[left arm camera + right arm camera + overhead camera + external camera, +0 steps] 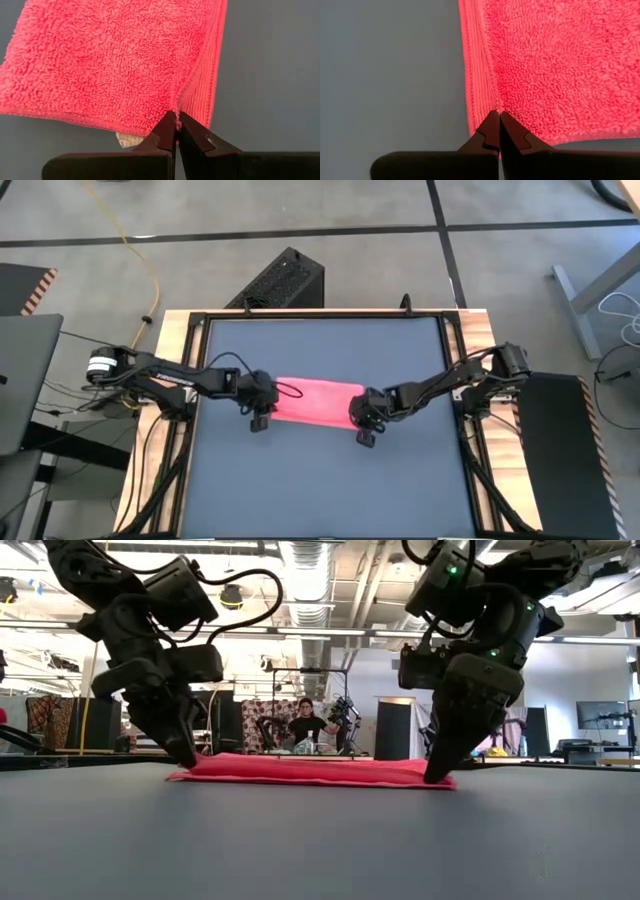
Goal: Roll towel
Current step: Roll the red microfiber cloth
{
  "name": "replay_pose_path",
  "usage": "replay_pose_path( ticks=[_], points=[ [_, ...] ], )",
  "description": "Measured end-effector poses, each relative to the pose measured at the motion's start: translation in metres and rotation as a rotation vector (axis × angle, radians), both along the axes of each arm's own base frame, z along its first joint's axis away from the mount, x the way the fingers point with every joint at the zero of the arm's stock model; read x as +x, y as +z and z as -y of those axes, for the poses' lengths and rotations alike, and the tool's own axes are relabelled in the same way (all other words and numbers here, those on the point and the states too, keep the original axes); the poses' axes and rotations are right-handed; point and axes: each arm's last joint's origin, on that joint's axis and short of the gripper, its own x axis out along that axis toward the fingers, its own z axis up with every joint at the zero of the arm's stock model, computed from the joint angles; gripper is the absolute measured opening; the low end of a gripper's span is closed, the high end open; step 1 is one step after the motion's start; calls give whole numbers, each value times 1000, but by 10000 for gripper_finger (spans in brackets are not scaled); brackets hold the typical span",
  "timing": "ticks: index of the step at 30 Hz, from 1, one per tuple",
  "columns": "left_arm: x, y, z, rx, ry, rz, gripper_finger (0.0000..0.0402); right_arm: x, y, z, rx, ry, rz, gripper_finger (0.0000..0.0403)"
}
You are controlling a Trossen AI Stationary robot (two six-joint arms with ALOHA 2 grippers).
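The left gripper (177, 121) is pinched tight on the hem of the towel (115, 60), its two dark fingers (162, 135) meeting on a small pucker of cloth at a corner where the ribbed edge runs up; a bit of white tag (125, 139) peeks from under the hem just beside them. The right gripper (499, 122) is likewise squeezed together at the opposite short end of the towel (555, 65), its tips pressed on the cloth at the ribbed border.

From above, the left gripper (262, 412) and the right gripper (365, 427) stand at the two short ends of the towel (318, 400), which lies as a flat pink-red strip near the middle of the dark worktop (320, 490), well apart from every edge.

At table height both grippers, left (185, 755) and right (437, 772), reach down to the worktop (320, 840), and the towel (315, 771) lies low and flat between them. A person (305, 725) sits in the room far behind
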Motion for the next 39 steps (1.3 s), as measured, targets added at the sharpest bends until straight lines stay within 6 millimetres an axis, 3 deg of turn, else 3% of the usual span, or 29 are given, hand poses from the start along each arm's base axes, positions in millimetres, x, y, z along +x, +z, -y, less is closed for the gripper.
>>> replay_pose_path(
  ticks=[9, 17, 24, 29, 35, 39],
  points=[
    [-3, -2, 4, 0, -16, -38, 1, 2, 2, -2, 57, 25, 16, 34],
    [-4, -3, 5, -15, -36, -56, 43, 1, 7, -5, 181, 24, 20, 130],
    [-1, 7, 5, -8, -70, -101, 76, 0, 32, -3, 254, 51, 138, 195],
    [2, 21, 4, 16, -126, -163, 80, -3, 47, 9, 175, -11, 204, 198],
    [5, 38, 4, 15, -145, -240, 80, -1, 43, 40, 15, -64, 203, 178],
    [15, 51, 3, 30, -124, -169, 80, -2, 39, 64, -30, -100, 179, 151]
  ],
)
